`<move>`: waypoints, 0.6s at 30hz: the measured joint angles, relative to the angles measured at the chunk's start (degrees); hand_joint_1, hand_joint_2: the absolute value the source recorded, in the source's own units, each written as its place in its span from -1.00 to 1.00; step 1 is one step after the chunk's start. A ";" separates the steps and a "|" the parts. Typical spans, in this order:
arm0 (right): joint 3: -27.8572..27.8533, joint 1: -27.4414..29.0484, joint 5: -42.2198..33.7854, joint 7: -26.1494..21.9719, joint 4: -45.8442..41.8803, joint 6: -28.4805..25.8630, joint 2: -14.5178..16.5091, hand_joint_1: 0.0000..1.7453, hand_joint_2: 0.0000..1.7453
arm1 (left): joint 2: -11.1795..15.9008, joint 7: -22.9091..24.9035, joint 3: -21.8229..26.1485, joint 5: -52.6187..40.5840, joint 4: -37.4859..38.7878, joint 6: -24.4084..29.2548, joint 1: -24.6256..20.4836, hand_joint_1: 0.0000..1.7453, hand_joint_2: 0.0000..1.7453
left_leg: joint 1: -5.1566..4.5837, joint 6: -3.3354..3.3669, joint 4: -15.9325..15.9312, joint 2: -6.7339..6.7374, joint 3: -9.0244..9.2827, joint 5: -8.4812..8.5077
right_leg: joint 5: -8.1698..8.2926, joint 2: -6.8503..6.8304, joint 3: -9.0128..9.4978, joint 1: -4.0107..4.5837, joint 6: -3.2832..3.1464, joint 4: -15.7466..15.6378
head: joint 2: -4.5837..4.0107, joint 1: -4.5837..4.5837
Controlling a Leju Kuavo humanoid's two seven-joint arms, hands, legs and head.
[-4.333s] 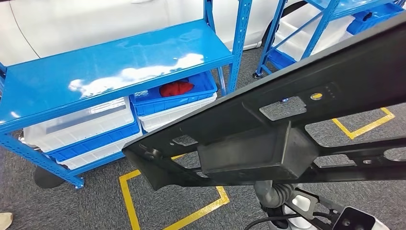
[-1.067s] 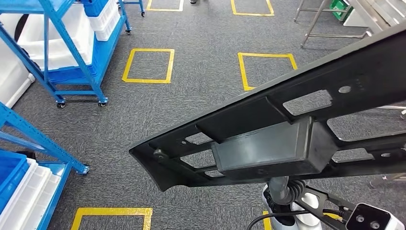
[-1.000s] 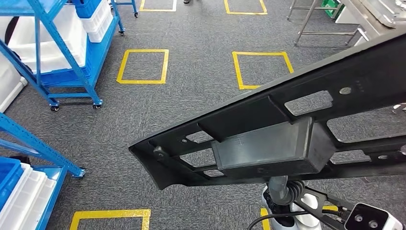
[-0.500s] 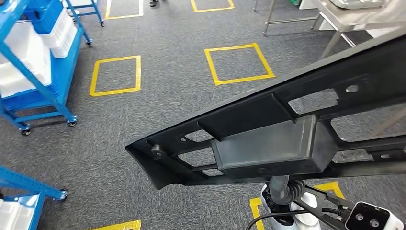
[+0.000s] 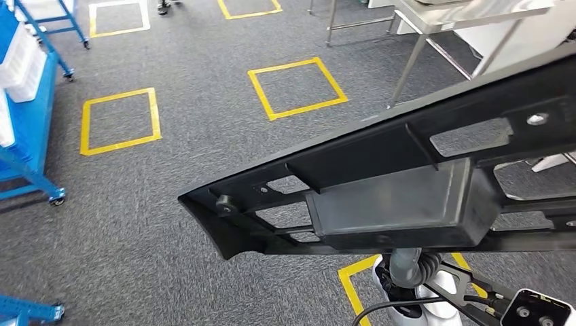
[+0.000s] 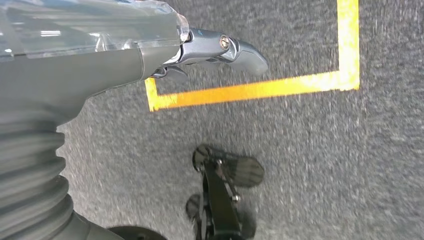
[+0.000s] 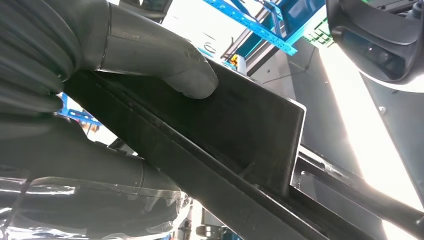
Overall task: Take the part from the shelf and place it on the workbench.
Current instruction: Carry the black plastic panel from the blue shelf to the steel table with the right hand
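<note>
A long black plastic part (image 5: 380, 197), with a boxy pocket and several cut-outs, spans the head view from lower left to upper right, held up in the air. In the right wrist view my right hand (image 7: 150, 50) grips this part (image 7: 240, 135), the thumb pressed on its flat face and the fingers under its edge. My left hand (image 6: 75, 65) hangs over the grey carpet with its fingers (image 6: 235, 47) stretched out and nothing in them. The steel workbench (image 5: 441, 15) stands at the upper right, beyond the part.
Grey carpet carries yellow taped squares (image 5: 297, 88). A blue wheeled shelf cart (image 5: 27, 142) with white bins stands at the left edge. The workbench's steel legs (image 5: 406, 71) reach the floor. A person's feet (image 5: 166, 7) show at the top.
The camera has turned: the blue shelves have slid off to the left and the steel workbench has come in at the upper right. The part stays held in the same place.
</note>
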 joint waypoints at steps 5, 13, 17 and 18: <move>0.78 -0.93 -1.13 0.00 0.63 1.33 -0.95 1.00 1.00 | 0.05 -0.35 0.14 1.08 0.00 0.75 0.01 -1.00 1.00 | -0.46 -0.45 0.07 2.91 0.38 -0.46 | 5.95 -4.22 6.82 0.82 -1.17 -12.39 | 0.00 -0.01; 0.89 0.71 0.31 0.02 1.45 4.02 1.01 1.00 1.00 | -0.08 -0.43 0.14 0.56 0.00 1.73 0.01 -1.00 1.00 | -0.25 -2.58 8.84 0.14 -2.71 -6.03 | 6.64 -0.95 8.30 0.81 -3.49 -15.83 | 0.00 -0.03; 0.26 2.25 0.57 0.02 1.85 5.55 2.54 1.00 1.00 | -0.11 -0.33 0.16 0.56 0.00 1.52 0.41 -1.00 1.00 | -0.20 -2.56 14.21 -1.26 -6.27 -5.70 | 6.60 2.48 8.42 0.91 -3.62 -15.57 | 0.00 -0.04; 0.06 2.35 0.54 0.02 1.94 5.74 2.90 1.00 1.00 | -0.13 -0.39 0.15 0.54 0.00 1.35 0.35 -1.00 1.00 | -0.17 -2.42 10.74 -1.78 -4.94 -3.36 | 6.53 3.29 8.48 0.89 -3.55 -15.43 | 0.00 -0.04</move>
